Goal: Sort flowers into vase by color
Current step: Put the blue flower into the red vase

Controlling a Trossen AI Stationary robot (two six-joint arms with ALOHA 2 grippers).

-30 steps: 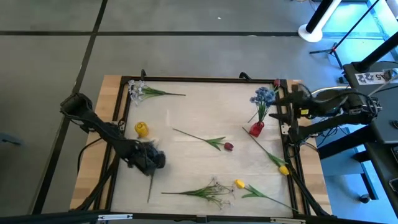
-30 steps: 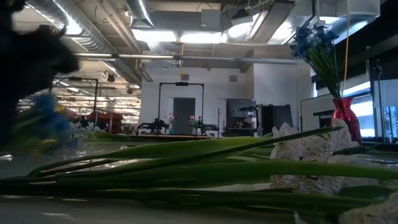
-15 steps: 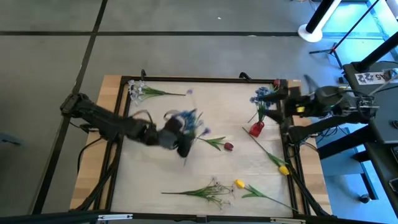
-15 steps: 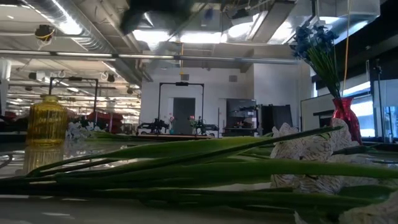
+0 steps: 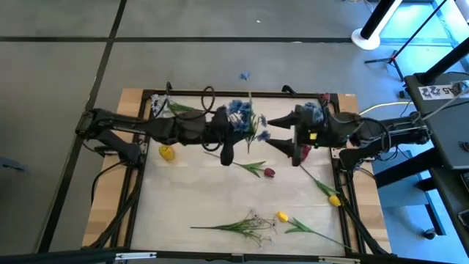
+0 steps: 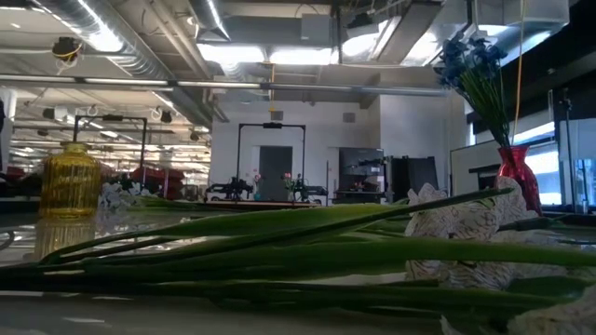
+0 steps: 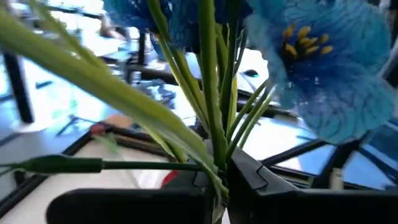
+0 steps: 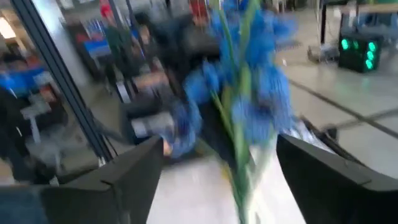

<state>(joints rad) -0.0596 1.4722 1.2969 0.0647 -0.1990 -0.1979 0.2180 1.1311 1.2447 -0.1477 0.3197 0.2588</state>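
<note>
My left gripper hangs above the table's middle, shut on a blue flower cluster with green stems. My right gripper stands open just right of it. Its two fingers point at the blue cluster without touching it. A red vase at the right holds blue flowers. A yellow vase stands on its base at the left. A dark red tulip, yellow tulips and white sprigs lie flat on the table. My left gripper pinches the bundle of green stems between its two fingers, below the blue blooms. The fingers reach in roughly level from the table's left. The flower is lifted clear of the table, its blooms and leaves spreading beyond the fingers.
A white flower lies at the far left corner. A second yellow tulip lies near the right edge. A black frame runs round the table. A small blue bit shows beyond the far edge. In the low view, green stems fill the foreground.
My left gripper has risen from the table's near left and swung toward the middle and far side, rolling over, carrying the blue flower up clear of the table. My right gripper has moved from the right edge toward the table's middle, up to the flower.
</note>
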